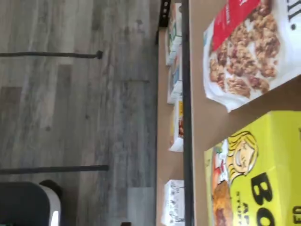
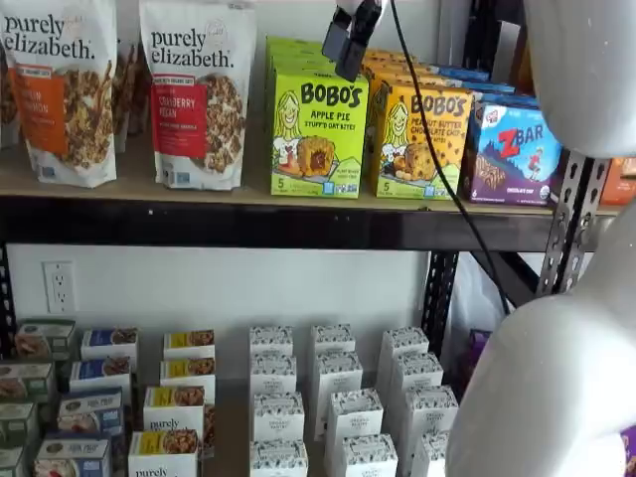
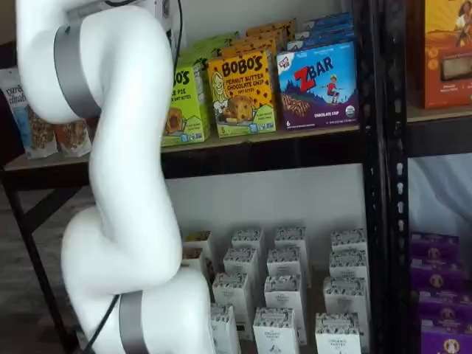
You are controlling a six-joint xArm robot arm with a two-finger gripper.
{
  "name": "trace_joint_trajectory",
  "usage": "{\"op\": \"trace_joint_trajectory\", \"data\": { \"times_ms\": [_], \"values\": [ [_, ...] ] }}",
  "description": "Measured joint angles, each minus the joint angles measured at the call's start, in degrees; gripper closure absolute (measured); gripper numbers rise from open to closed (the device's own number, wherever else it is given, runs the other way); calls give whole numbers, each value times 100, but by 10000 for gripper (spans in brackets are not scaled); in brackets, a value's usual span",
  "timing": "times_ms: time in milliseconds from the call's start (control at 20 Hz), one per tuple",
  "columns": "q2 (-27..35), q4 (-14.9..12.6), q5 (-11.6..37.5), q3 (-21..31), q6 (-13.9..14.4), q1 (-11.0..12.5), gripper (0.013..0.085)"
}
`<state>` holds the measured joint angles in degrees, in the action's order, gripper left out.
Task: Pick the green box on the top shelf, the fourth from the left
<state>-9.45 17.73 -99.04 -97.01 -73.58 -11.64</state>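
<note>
The green box (image 2: 318,134) stands upright at the front of the top shelf (image 2: 248,224), with "BOBO'S Apple Pie" on its face. My gripper (image 2: 348,42) hangs from above in a shelf view, just in front of the box's upper right corner and not touching it. Its black fingers stand apart and hold nothing. In a shelf view my white arm covers the left part of the green box (image 3: 186,103). The wrist view shows the green box (image 1: 263,174) close up on the tan top shelf (image 1: 207,122).
A Purely Elizabeth granola bag (image 2: 199,94) stands left of the green box and an orange-yellow Bobo's box (image 2: 422,134) right of it, then a blue Zbar box (image 2: 517,154). Small white cartons (image 2: 333,407) fill the lower level. My arm (image 3: 125,184) fills the foreground.
</note>
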Motion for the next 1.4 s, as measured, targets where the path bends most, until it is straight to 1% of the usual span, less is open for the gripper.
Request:
{"op": "trace_joint_trajectory", "data": {
  "times_ms": [300, 450, 600, 800, 1000, 1150, 1400],
  "values": [
    [-191, 60, 745, 461, -107, 53, 130],
    [-191, 42, 933, 547, -151, 70, 130],
    [-109, -6, 975, 519, -197, 93, 130],
    [-18, 10, 1060, 491, -257, 139, 130],
    [151, -50, 960, 327, -278, 147, 130],
    [230, -93, 952, 286, -285, 135, 130],
    [412, -275, 819, 181, -260, 56, 130]
  ]
}}
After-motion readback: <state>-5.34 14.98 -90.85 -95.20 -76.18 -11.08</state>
